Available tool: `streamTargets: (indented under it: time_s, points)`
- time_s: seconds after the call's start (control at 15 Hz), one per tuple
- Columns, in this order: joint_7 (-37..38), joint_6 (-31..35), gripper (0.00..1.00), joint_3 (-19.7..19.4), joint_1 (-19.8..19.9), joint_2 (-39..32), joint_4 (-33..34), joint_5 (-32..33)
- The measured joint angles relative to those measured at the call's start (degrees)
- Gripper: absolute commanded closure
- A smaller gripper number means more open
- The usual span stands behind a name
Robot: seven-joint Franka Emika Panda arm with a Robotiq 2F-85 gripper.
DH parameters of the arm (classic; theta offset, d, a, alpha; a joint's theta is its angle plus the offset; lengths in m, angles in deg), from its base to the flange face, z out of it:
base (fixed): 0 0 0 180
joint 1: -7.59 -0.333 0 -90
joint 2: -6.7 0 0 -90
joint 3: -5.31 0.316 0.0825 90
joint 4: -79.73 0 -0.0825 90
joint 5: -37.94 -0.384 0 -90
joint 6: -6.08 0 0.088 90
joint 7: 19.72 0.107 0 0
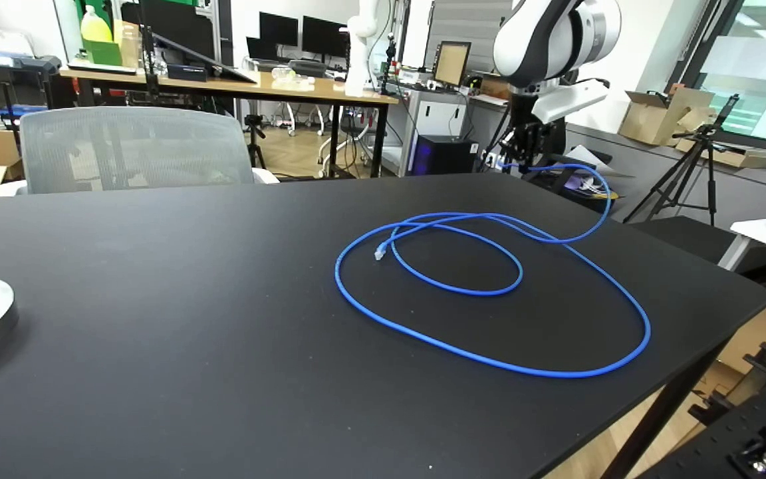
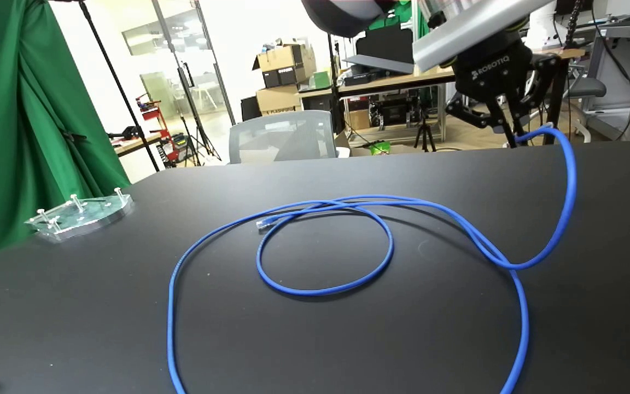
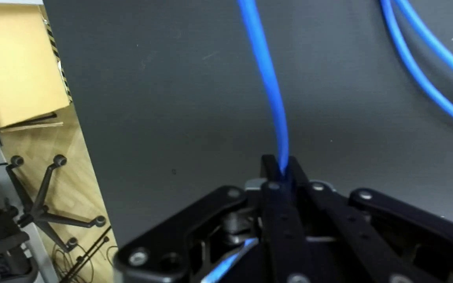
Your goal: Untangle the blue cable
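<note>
One raised strand of the blue Ethernet cable (image 2: pixel 570 180) is pinched in narrowed jaws; in an exterior view it slopes down leftward to crossed loops on the bench (image 2: pixel 74 306), clear plug (image 2: pixel 266 223) well apart from the jaws

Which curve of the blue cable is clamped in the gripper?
The raised bend, leading up from the table and pinched in the gripper; the small loop and big loop lie lower, ungripped.
</note>
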Motion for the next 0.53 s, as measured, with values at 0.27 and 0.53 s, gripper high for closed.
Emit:
streamTargets:
  time_s: [0.27,0.53]
  points:
    - [9.30,1.37,0.35,-2.78,-1.20,-3.59,2.26,-1.96]
    - [18.50,2.22,0.08,-6.51,-5.07,-4.14,2.45,-2.37]
